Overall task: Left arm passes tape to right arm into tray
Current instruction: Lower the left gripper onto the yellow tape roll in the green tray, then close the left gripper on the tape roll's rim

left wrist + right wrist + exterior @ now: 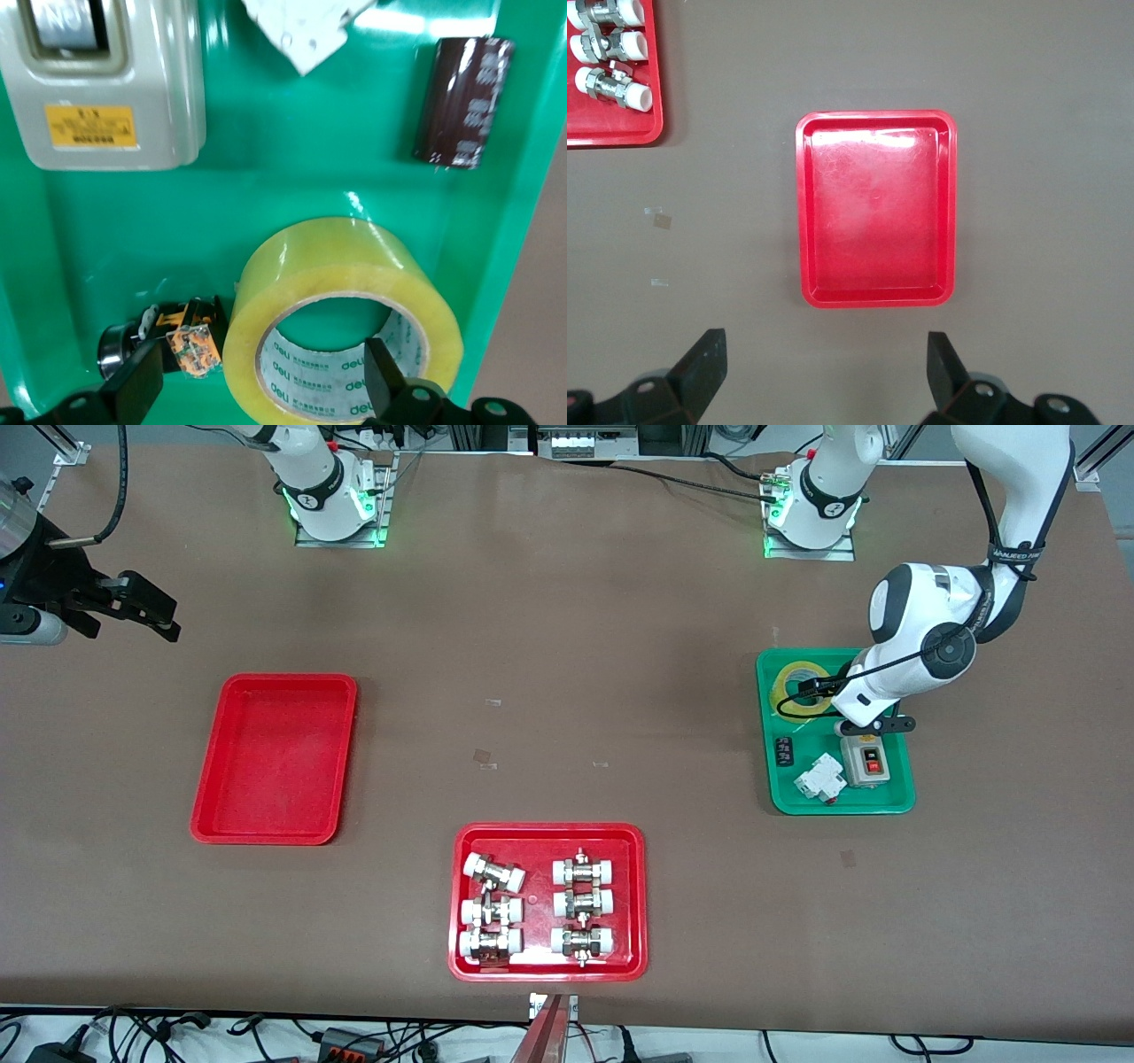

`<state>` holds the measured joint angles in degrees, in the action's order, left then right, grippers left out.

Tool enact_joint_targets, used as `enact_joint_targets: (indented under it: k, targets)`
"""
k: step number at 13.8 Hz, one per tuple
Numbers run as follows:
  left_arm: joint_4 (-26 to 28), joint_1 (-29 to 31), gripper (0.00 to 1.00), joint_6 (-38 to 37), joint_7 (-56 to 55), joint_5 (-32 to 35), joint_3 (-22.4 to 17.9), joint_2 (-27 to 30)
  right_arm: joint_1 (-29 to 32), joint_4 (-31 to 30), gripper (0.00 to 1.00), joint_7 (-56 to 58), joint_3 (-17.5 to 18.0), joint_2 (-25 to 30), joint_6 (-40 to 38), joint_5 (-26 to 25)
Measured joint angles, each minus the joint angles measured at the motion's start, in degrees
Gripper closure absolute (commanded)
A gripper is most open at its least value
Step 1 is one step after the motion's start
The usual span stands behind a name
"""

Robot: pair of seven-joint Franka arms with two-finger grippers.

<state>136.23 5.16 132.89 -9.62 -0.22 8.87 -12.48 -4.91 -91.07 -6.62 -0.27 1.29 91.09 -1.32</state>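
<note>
Right gripper (146,615) hangs over bare table (567,691) at the right arm's end, fingers (704,363) spread wide, nothing between them. The right arm waits there.

Plain red tray (275,757) sits on the table nearer the front camera than that gripper; nothing in it.

Second red tray (547,902) near the front edge, mid-table: six metal fittings (537,908) with white caps, in two columns of three.

Green tray (835,731) at the left arm's end holds the tape (341,319), a grey switch box (866,762) with a red button, a white breaker (819,779), a dark capacitor (464,102) and a small black part with an orange label (182,341).

Tape lies flat on the tray floor in the corner toward the arm bases, hole axis roughly vertical, white core facing up.

Left gripper (266,390) is low over the tape, fingers (133,385) apart and straddling the roll's rim, one outside the roll, one over the core; contact unclear.
</note>
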Motion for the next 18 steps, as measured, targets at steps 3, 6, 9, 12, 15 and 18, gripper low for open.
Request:
enact_joint_targets:
  k: [3, 6, 9, 12, 15, 18]
  targets:
    - [0.3, 0.2, 0.23, 0.1, -0.2, 0.0, 0.0, -0.6, 0.0, 0.0, 0.00, 0.0, 0.0, 0.0, 0.0, 0.0]
    - [0.4, 0.2, 0.44, 0.1, -0.2, 0.0, 0.0, -0.9, 0.0, 0.0, 0.00, 0.0, 0.0, 0.0, 0.0, 0.0]
    - [0.4, 0.3, 0.67, 0.1, -0.2, 0.0, 0.0, -0.9, 0.0, 0.0, 0.00, 0.0, 0.0, 0.0, 0.0, 0.0]
    - [0.4, 0.4, 0.99, 0.1, -0.2, 0.2, 0.0, -0.8, 0.0, 0.0, 0.00, 0.0, 0.0, 0.0, 0.0, 0.0]
    - [0.3, 1.4, 0.99, -0.1, -0.1, 0.2, -0.1, -0.8, 0.0, 0.0, 0.00, 0.0, 0.0, 0.0, 0.0, 0.0]
    - [-0.2, 2.3, 0.99, -0.6, 0.1, 0.2, -0.1, 0.0, 0.0, 0.0, 0.00, 0.0, 0.0, 0.0, 0.0, 0.0]
